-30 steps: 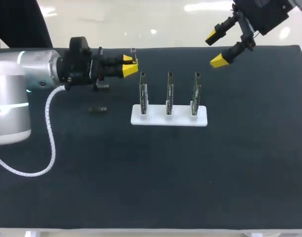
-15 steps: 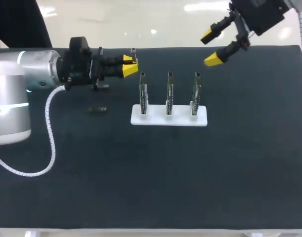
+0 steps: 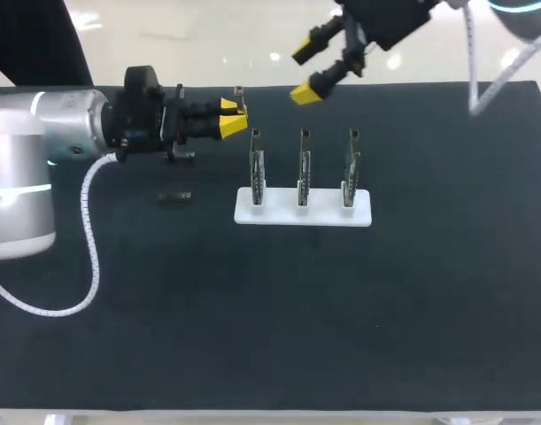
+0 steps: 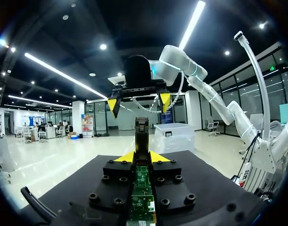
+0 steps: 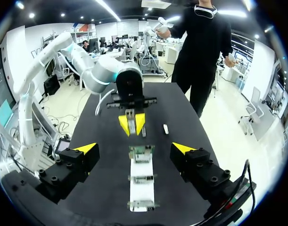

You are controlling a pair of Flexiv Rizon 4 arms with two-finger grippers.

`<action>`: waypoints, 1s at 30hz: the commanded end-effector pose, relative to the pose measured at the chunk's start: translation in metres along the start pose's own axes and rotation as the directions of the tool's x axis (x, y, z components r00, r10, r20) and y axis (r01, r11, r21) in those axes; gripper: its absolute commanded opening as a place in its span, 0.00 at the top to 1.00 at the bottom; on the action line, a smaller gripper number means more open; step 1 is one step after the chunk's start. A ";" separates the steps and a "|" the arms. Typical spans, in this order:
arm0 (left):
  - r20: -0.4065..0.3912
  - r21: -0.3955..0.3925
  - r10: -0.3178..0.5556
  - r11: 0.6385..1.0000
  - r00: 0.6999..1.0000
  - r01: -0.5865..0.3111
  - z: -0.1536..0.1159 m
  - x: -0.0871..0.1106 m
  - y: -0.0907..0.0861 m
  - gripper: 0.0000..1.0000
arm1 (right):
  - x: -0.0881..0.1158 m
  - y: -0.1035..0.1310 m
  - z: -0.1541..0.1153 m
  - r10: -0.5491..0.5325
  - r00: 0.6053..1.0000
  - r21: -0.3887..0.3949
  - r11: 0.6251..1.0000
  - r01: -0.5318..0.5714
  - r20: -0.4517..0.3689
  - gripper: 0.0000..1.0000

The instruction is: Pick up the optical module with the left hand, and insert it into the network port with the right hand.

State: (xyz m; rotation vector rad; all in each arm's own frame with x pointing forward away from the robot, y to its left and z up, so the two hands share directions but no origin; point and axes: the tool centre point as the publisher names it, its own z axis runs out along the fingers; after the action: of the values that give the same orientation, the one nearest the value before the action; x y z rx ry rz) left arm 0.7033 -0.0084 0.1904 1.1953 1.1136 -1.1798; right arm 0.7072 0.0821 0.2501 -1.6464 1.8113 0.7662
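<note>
Pinched from two sides between the yellow tips of the left gripper (image 3: 232,118), the optical module (image 3: 239,99) is held clear of the desk (image 3: 252,336), with one end clamped and the rest of its narrow body left sticking out past the fingertips. It is carried over the far left part of the desk, near the leftmost of three upright boards (image 3: 304,164) but apart from it, on the side towards the desk's far edge. The left arm is laid in level from the left side, with a white coiled cable looped down from it onto the dark surface. The boards are set in a row on a white base (image 3: 303,211) near the middle of the desk, each stood on edge and spaced evenly from the next. The right gripper (image 3: 305,71) is held high over the far edge of the desk, beyond the gap between the leftmost and middle boards, with its fingers spread wide and nothing between them. From the left wrist it is seen straight ahead of the module, facing it, its two tips to either side of the module's top yet well apart from it. From the right wrist the row of boards is seen below and ahead, between the spread fingers, with the left gripper and the module beyond the farthest board. A small dark part (image 3: 174,197) is left lying flat on the desk to the left of the base, beneath the left arm.
</note>
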 end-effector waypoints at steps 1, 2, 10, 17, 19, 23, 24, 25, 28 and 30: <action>0.001 -0.005 0.003 1.000 1.000 -0.003 0.001 0.001 -0.001 1.00 | -0.016 -0.003 0.016 0.015 1.000 0.003 1.000 -0.015 0.005 0.00; 0.001 -0.005 0.003 1.000 1.000 -0.003 0.001 0.001 -0.001 1.00 | -0.020 -0.003 0.019 0.019 1.000 0.002 1.000 -0.019 0.009 0.00; 0.001 -0.005 0.003 1.000 1.000 -0.003 0.001 0.001 -0.001 1.00 | -0.034 -0.001 0.036 0.007 1.000 0.040 0.999 -0.007 0.002 0.00; 0.001 -0.005 0.003 1.000 1.000 -0.003 0.001 0.001 -0.001 1.00 | -0.039 0.005 0.049 -0.010 1.000 0.038 0.999 0.010 0.001 0.00; 0.001 -0.005 0.003 1.000 1.000 -0.003 0.001 0.001 -0.001 1.00 | -0.040 0.006 0.052 -0.011 1.000 0.038 0.999 0.010 0.004 0.00; 0.001 -0.005 0.003 1.000 1.000 -0.003 0.001 0.001 -0.001 1.00 | -0.039 0.009 0.061 -0.013 1.000 0.050 0.999 0.012 0.015 0.00; 0.001 -0.005 0.003 1.000 1.000 -0.003 0.001 0.001 -0.001 1.00 | -0.039 0.010 0.063 -0.014 1.000 0.053 0.999 0.013 0.016 0.00; 0.001 -0.005 0.003 1.000 1.000 -0.003 0.001 0.001 -0.001 1.00 | -0.039 0.011 0.065 -0.016 1.000 0.057 0.998 0.014 0.018 0.00; 0.001 -0.005 0.003 1.000 1.000 -0.003 0.001 0.001 -0.001 1.00 | -0.039 0.013 0.069 -0.017 1.000 0.065 0.998 0.016 0.019 0.00; 0.001 -0.005 0.003 1.000 1.000 -0.003 0.001 0.001 -0.001 1.00 | -0.039 0.013 0.070 -0.017 1.000 0.065 0.998 0.015 0.020 0.01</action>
State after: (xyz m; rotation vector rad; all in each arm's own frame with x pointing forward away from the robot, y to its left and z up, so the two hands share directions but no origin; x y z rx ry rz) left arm 0.7033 -0.0084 0.1904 1.1953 1.1138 -1.1797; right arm 0.7031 0.1597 0.2335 -1.6104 1.7874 0.7162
